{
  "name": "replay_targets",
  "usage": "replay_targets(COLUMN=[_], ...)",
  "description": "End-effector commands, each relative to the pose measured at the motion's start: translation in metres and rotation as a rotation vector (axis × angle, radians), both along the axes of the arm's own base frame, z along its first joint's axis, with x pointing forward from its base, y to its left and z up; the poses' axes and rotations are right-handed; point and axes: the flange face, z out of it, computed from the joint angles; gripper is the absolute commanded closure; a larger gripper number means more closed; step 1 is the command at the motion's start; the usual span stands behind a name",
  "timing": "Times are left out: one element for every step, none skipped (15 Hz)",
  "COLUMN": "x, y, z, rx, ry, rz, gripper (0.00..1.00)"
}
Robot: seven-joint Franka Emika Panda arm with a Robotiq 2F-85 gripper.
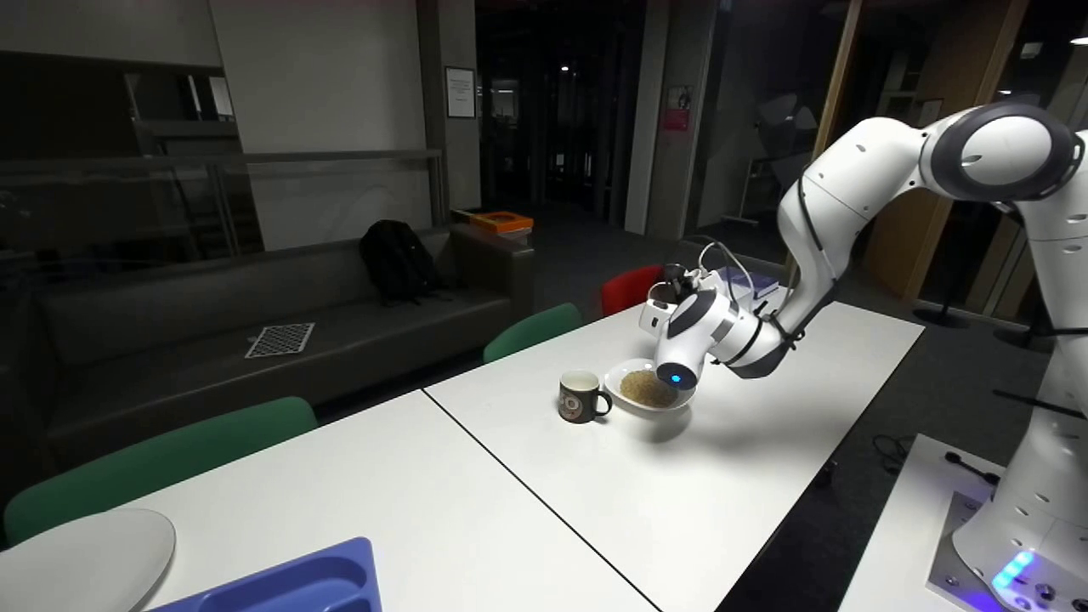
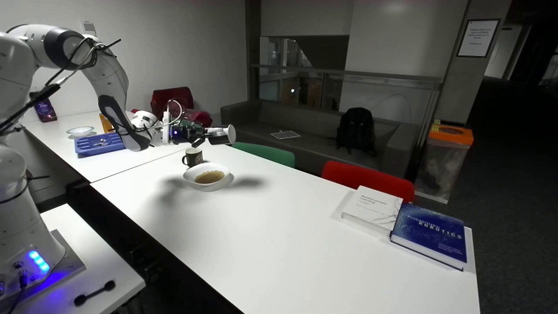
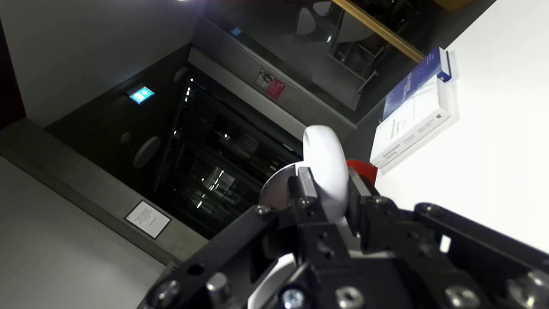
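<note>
You've got the gripper clenched on the cup, looks like by the handle, and it's tipped on its side up over the table. Lower down, the bowl of grainy stuff has the mug just beside it, toward the seam edge. White book and blue book are at the corner by the red chair.

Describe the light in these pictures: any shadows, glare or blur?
In an exterior view, soft shadows fall on the white table either side of the bowl; in both exterior views, the sofa sits in dimness while blue lights glow on the robot's base; in the wrist view, the white table nearly washes out and the close-up gripper looks slightly soft.
</note>
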Motion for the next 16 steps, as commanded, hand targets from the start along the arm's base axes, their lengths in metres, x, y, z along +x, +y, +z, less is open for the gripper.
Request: replay_targets(x=[0.000,-0.001,-0.001,-0.001,0.000,-0.001,-0.002,-0.003,-0.004,-0.004,-0.005,-0.005,-0.005,-0.005,-0.005,-0.005], y=[0.004,0.004,0.005,0.005,0.005,0.005,0.004,0.005,0.005,0.005,0.005,0.005,0.005,0.005,0.005,0.005], z=[0.007,0.006,0.005,0.004,0.003,0.002,-0.012,-0.015,-0.019,-0.022,-0.025,-0.027,-0.028,-0.028,-0.028,-0.028], rx=[-0.049,-0.045,-0.042,-0.039,-0.032,-0.026,-0.002,0.004,0.009,0.009,0.008,0.008,0.007,0.007,0.007,0.008], ry=[-0.032,-0.030,-0.030,-0.028,-0.028,-0.024,0.021,0.028,0.038,0.044,0.049,0.052,0.054,0.054,0.054,0.053], rz=[0.014,0.017,0.019,0.023,0.024,0.025,0.007,0.009,0.012,0.012,0.012,0.012,0.012,0.012,0.012,0.012], gripper=[0.95,0.95,0.95,0.95,0.95,0.95,0.95,0.79,0.79,0.79,0.79,0.79,0.79,0.79,0.79,0.79])
